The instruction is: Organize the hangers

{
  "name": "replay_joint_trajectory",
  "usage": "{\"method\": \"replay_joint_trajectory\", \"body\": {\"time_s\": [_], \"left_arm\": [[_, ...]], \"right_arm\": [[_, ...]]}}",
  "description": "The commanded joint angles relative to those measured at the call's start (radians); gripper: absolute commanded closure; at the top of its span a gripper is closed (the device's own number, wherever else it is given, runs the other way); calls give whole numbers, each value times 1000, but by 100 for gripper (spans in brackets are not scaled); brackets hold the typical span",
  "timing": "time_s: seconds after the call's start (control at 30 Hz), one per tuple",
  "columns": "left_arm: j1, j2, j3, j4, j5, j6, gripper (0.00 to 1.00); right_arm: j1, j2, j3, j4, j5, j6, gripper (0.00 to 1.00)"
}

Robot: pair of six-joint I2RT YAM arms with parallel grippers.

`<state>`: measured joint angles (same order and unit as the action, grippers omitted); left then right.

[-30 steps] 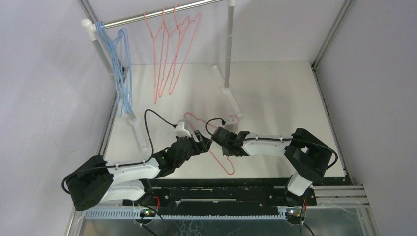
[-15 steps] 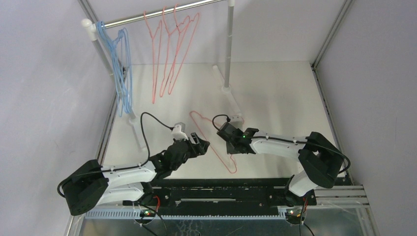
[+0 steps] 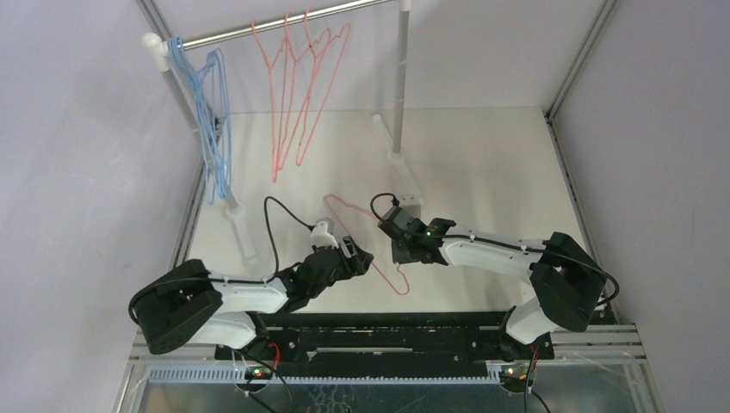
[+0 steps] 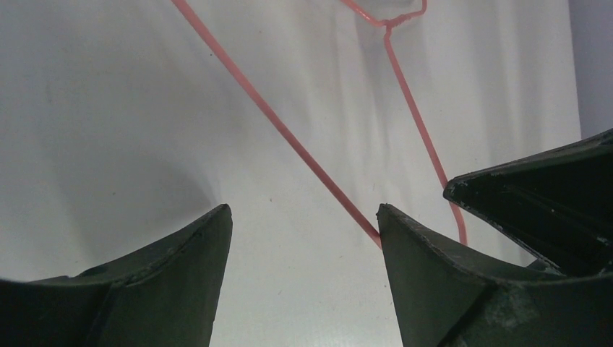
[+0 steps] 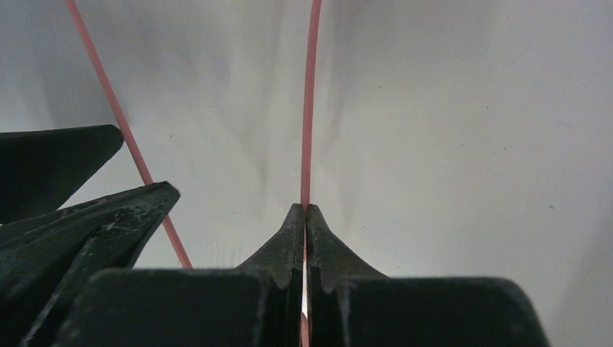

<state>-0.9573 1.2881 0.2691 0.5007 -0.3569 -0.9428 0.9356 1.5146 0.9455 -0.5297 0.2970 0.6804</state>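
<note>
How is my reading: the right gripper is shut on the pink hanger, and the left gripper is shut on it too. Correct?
Not quite. The right gripper is shut on the pink hanger, but the left gripper is open, not shut on it, as the left wrist view shows.

Right fingers pinched on pink hanger wire, other dark fingers at left, white table
</note>
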Motion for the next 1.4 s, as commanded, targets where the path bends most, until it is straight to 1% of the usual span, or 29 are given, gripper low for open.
{"method": "replay_joint_trajectory", "body": {"time_s": [0.0, 0.23, 0.3, 0.37, 0.43, 0.5, 0.53, 0.57, 0.6, 0.73, 0.83, 0.87, 0.9, 0.93, 0.97, 1.1, 1.2, 1.3, 1.37], "left_arm": [[-6, 48, 78, 102, 24, 6, 23], [-6, 126, 138, 138, 36, 23, 24], [-6, 141, 157, 141, 41, 31, 28], [-6, 154, 171, 154, 53, 41, 37], [-6, 168, 172, 176, 67, 47, 55], [-6, 182, 169, 195, 78, 48, 78], [-6, 187, 167, 202, 78, 48, 87], [-6, 193, 164, 211, 80, 49, 95], [-6, 200, 161, 224, 83, 49, 99], [-6, 221, 145, 292, 111, 52, 100], [-5, 222, 124, 346, 114, 41, 100], [-5, 220, 123, 346, 115, 39, 100], [-4, 214, 127, 341, 120, 39, 100], [-3, 206, 134, 331, 130, 39, 100], [-2, 199, 141, 319, 140, 40, 100], [-3, 149, 155, 285, 173, 39, 100], [-3, 107, 156, 279, 175, 30, 100], [-2, 90, 169, 278, 169, 17, 100], [-3, 87, 185, 291, 184, 0, 100]], "right_arm": [[15, -56, 42, 11, -20, -20, 100], [45, -73, 46, 10, -50, -29, 100], [52, -78, 46, 8, -54, -27, 100], [57, -81, 45, 3, -56, -23, 100], [58, -84, 45, 0, -55, -24, 100], [60, -89, 44, -2, -50, -24, 100], [59, -91, 44, -2, -49, -25, 100], [60, -92, 44, -3, -48, -25, 100], [59, -93, 42, -1, -48, -26, 100], [59, -111, 32, -4, -35, -19, 100], [61, -167, 16, -19, -9, -21, 100], [67, -198, 7, -32, 14, -21, 100], [83, -238, -11, -48, 76, -20, 100], [104, -280, -34, -62, 131, -17, 91], [119, -329, -65, -64, 156, -17, 77], [116, -496, -217, 2, 80, 4, 54], [122, -590, -310, 71, 25, 44, 45], [143, -656, -392, 175, 6, 70, 33], [146, -677, -439, 246, 0, 64, 29]]}}
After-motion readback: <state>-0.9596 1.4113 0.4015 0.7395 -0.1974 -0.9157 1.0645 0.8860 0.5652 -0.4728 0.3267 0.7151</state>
